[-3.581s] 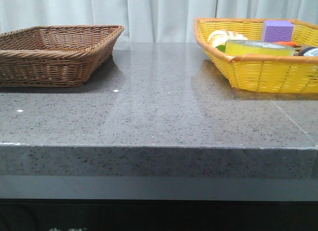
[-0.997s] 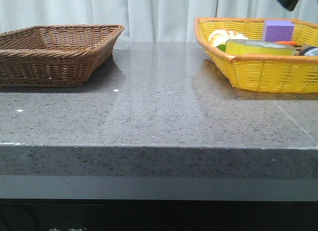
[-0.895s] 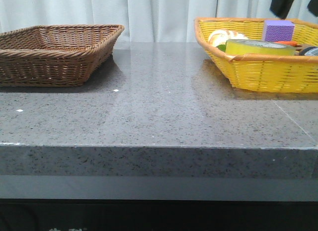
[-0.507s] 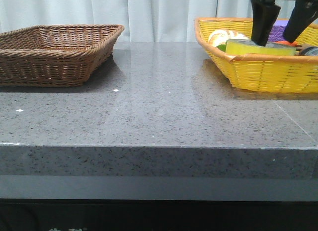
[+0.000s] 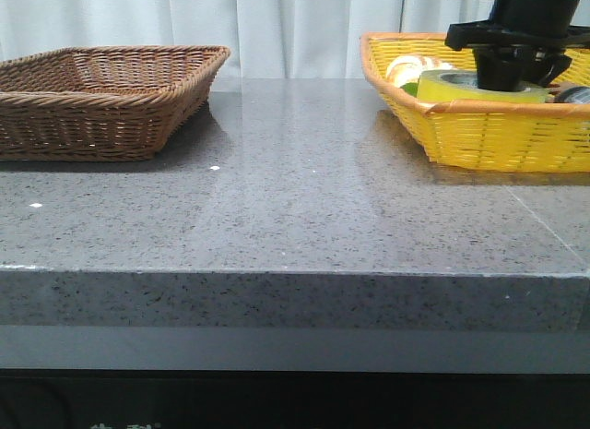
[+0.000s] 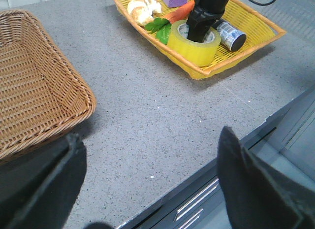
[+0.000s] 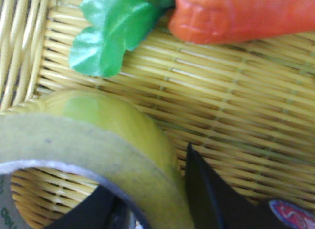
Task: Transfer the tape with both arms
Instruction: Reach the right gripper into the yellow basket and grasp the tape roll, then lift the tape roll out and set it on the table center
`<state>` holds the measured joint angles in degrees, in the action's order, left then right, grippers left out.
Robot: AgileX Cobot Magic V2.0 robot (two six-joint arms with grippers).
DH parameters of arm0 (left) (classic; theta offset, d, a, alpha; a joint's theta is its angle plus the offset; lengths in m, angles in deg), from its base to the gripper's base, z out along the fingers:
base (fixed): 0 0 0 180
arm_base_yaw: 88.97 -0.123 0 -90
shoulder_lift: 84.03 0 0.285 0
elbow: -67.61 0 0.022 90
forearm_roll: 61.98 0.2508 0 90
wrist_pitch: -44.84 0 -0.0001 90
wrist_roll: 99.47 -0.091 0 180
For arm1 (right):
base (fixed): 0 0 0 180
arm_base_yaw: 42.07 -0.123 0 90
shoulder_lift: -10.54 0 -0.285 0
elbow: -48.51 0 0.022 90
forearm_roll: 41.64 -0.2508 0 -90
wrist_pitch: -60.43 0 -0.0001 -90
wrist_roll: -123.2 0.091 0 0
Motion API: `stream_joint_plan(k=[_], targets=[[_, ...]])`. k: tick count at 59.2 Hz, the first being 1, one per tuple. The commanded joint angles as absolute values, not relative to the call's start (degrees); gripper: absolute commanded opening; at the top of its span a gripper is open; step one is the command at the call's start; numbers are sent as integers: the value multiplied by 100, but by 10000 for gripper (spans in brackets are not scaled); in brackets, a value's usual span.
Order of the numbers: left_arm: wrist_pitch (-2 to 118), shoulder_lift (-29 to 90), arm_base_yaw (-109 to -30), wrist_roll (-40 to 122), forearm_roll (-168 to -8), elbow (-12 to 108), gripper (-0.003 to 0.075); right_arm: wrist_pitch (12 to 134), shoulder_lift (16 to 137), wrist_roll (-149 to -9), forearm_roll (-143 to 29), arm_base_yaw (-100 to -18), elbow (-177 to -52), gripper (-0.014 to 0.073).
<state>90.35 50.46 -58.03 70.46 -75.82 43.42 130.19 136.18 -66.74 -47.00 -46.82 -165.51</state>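
Front view: black right gripper (image 5: 513, 71) lowered into yellow wicker basket (image 5: 479, 134) on grey speckled stone table (image 5: 295, 198), over wide roll of translucent yellow tape (image 5: 461, 86); brown wicker basket (image 5: 101, 97) far left.

Left wrist view: black left fingers (image 6: 246, 184) spread wide apart above table, holding nothing; tape in yellow basket beside plastic carrot (image 6: 178, 11).

Right wrist view: one finger (image 7: 216, 199) outside tape wall, another apparently inside core; closure impossible to tell.

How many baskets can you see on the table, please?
2: a brown basket on the table's left side, holding nothing visible, and a yellow basket on its right side, holding the tape with other items. No others visible.
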Motion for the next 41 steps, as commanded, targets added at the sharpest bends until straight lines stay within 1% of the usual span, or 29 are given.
stream_joint_plan(k=[1, 14, 26, 32, 41], targets=[[8603, 5006, -5754, 7063, -7702, 4538, 546, 13031, 13178, -6737, -4773, -4672, -16807, 217], [8603, 5006, -5754, 7063, -7702, 4538, 546, 13422, 12794, -6737, -4780, -4678, -17188, 217], [8603, 5006, -5754, 7063, -7702, 4538, 546, 13446, 12294, -6737, -4828, -4806, -17255, 217], [8603, 5006, -5754, 7063, -7702, 4538, 546, 13439, 12106, -6737, -4833, -5057, -17255, 217], [8603, 5006, -5754, 7063, -7702, 4538, 546, 13373, 12001, -6773, -4833, -5731, -17255, 217]])
